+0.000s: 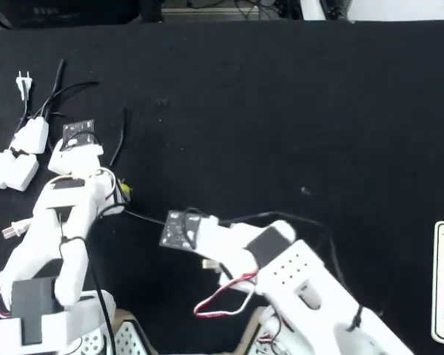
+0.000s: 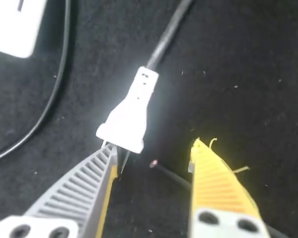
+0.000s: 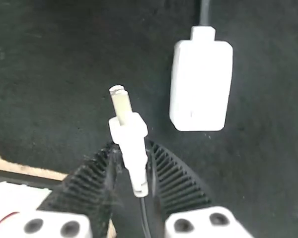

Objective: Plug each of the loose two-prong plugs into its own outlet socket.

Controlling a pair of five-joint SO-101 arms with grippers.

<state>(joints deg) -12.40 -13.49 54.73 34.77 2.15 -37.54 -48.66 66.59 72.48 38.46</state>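
Left fingers (image 2: 216, 183) gape wide, a white two-prong plug (image 2: 129, 116) at one tip; right fingers (image 3: 176, 181) pinch a slim white plug (image 3: 125, 124) near a white rectangular socket (image 3: 201, 87).

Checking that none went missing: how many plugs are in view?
4. Far plug at the table's back left; near plug beside the left arm; third plug before the left pincer; fourth plug in the right pincer. Arms may hide more.
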